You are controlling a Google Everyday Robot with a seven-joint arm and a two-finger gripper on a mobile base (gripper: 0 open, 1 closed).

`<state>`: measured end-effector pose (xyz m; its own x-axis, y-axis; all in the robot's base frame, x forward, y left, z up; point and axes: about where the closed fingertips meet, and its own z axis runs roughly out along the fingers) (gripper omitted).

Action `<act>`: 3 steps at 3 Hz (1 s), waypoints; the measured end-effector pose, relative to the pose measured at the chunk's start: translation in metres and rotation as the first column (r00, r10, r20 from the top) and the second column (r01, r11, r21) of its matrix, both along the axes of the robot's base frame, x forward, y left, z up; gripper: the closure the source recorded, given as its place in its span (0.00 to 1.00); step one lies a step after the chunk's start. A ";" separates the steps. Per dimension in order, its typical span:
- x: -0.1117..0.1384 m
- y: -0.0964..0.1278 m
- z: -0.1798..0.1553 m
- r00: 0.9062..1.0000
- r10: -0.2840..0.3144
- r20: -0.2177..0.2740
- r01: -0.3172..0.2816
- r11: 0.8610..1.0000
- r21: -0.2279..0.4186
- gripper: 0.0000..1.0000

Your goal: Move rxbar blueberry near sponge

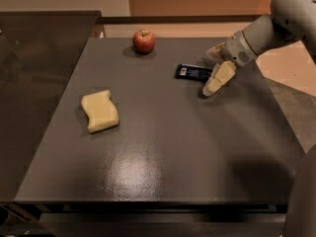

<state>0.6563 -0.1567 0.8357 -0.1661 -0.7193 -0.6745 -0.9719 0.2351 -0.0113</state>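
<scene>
The rxbar blueberry (193,72) is a dark navy flat bar with a white patch at its left end. It lies flat on the dark table (163,147) at the back right. My gripper (215,66) is at the bar's right end, open, with one cream finger (218,79) in front of the bar and the other (216,50) behind it. The bar rests on the table. The sponge (100,111), a pale yellow block with wavy sides, lies at the left middle of the table, far from the bar.
A red apple (143,41) stands at the back of the table, left of the bar. A darker counter (34,58) adjoins the table on the left. The table's right edge runs beneath my arm (266,31).
</scene>
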 end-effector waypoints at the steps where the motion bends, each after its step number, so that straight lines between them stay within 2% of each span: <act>1: 0.002 0.002 -0.006 1.000 0.004 -0.012 -0.004 1.000 -0.004 0.17; 3: 0.004 0.003 -0.009 1.000 0.012 -0.022 -0.012 1.000 0.004 0.64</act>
<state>0.6605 -0.1536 0.8269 -0.1724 -0.7184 -0.6739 -0.9746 0.2235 0.0111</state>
